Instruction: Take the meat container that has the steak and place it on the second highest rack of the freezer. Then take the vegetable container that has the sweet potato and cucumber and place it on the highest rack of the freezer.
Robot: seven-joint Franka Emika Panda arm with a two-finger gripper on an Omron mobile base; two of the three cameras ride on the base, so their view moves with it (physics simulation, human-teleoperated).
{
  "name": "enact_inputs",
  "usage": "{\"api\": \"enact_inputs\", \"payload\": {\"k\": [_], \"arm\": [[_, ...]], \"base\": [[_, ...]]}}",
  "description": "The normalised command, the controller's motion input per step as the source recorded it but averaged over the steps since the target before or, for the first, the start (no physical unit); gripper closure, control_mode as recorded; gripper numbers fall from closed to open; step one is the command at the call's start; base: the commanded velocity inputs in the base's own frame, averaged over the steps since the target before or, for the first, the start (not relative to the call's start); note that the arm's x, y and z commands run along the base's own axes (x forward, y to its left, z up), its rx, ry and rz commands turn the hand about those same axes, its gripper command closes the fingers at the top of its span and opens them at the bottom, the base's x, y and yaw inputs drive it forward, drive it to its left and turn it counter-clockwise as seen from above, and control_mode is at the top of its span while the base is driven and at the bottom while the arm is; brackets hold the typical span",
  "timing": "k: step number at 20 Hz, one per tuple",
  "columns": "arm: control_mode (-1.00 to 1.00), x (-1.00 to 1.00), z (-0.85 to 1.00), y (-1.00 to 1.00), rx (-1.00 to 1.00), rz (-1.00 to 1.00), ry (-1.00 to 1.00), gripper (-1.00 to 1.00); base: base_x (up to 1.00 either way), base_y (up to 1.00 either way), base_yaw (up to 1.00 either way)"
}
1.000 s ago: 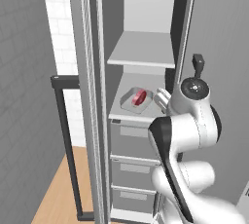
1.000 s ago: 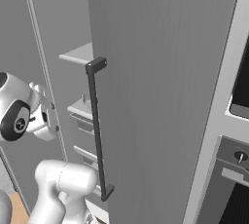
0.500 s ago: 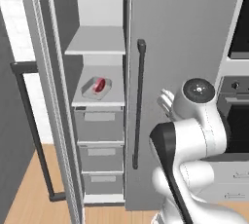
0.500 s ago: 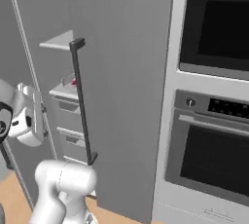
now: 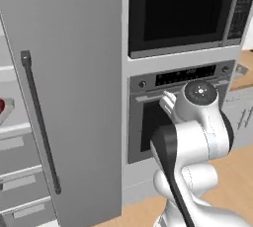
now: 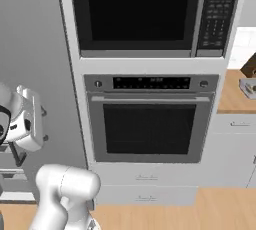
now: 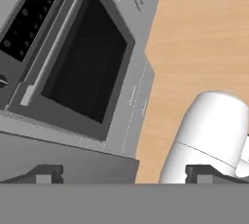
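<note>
At the far left edge of the left base view, a bit of red, likely the steak (image 5: 1, 105), sits in a pale tray (image 5: 6, 110) on a shelf of the freezer (image 5: 12, 137). That looks like the meat container, and from here the first half of the job seems done. Only a small corner of the tray can be seen, so which rack it rests on is hard to tell. The long freezer door (image 5: 74, 73) with its dark bar handle (image 5: 39, 122) stands shut next to it.

The gripper (image 7: 121, 173) has its two dark tips far apart, wide open, and holds nothing. It points down at the wall oven (image 6: 150, 124) and the wood floor (image 7: 194, 33). The black microwave (image 6: 145, 14) sits above the oven.

The step now looks like going to fetch the vegetable container. The sweet potato and cucumber cannot be found from these views. A wood counter (image 6: 235, 91) shows at the right edge of the right base view with something small and dark on it, too tiny to name. To do this well, keep the arm tucked away from the oven, keep the jaws wide, and come at the tray's rim level so nothing rolls out
</note>
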Motion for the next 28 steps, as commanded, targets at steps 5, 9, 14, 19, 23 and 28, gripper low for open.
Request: {"api": "enact_inputs", "payload": {"k": [5,9,14,19,23,28], "arm": [[1.00,0.00,0.00,0.00,0.00,0.00,0.00,-1.00],[1.00,0.00,0.00,0.00,0.00,0.00,0.00,-1.00],[1.00,0.00,0.00,0.00,0.00,0.00,0.00,-1.00],[1.00,0.00,0.00,0.00,0.00,0.00,0.00,-1.00],[1.00,0.00,0.00,0.00,0.00,0.00,0.00,-1.00],[1.00,0.00,0.00,0.00,0.00,0.00,0.00,-1.00]], "base": [[0.47,-1.00,-0.23],[0.59,-1.00,-0.12],[0.72,-1.00,-0.03],[0.77,-1.00,0.01],[0.78,-1.00,0.05],[0.80,-0.99,0.09]]}}
